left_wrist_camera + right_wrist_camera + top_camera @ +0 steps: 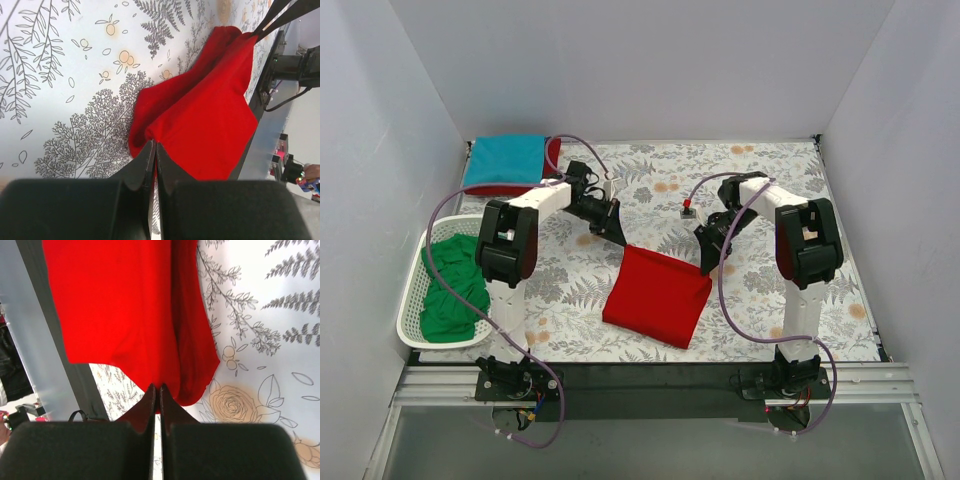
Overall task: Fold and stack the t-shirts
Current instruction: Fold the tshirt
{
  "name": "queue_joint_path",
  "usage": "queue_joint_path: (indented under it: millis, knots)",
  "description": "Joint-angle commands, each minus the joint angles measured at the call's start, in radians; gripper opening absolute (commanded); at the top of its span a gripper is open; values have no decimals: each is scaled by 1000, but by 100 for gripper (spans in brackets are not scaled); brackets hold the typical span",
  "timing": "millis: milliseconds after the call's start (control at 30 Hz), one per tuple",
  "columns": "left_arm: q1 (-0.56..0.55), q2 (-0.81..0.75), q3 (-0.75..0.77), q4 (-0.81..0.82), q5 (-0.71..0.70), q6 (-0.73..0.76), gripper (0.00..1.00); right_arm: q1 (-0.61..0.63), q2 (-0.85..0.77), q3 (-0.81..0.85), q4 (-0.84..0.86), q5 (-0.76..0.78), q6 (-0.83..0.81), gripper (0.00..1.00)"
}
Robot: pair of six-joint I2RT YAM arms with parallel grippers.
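Red t-shirt (pixel 657 297), soft smooth cloth rectangle

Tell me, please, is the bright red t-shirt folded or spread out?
Folded: the red t-shirt forms a compact doubled rectangle, far corners pinched by the left gripper and right gripper.

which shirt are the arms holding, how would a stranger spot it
On the floral table, near the middle between the arms, is the bright red t-shirt, its far corners pinched by the left gripper and right gripper. The green t-shirt fills the basket and the teal t-shirt lies folded far left.
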Motion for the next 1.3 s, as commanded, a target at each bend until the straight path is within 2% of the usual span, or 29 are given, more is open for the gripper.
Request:
queue_joint_path:
  millis: [0, 200, 433, 733, 867, 900, 1100, 1167, 1267]
  knots:
    - [14, -102, -18, 40, -57, -22, 0, -7, -28, -10, -43, 50, -18, 1]
    - [27, -120, -44, 94, -122, -74, 0, -35, -25, 10, -43, 110, -10, 1]
    - [27, -108, -11, 96, -134, -83, 0, -41, -68, 39, -110, 70, -46, 1]
    - [25, -29, 34, 122, -94, -122, 0, -39, 101, 61, -40, 139, -21, 1]
    - [25, -16, 45, 117, -82, -152, 17, -39, 180, 148, 9, 213, -17, 1]
    - [25, -32, 35, 126, -83, -160, 24, -39, 193, 171, 15, 237, -14, 1]
    - [27, -112, -63, 218, -114, -224, 36, -39, 276, 390, 64, 302, -10, 1]
    - [27, -137, -80, 240, -117, -237, 40, -39, 270, 427, 66, 300, -12, 7]
    - [24, -131, -81, 244, -114, -266, 41, -47, 215, 435, 60, 259, 11, 30]
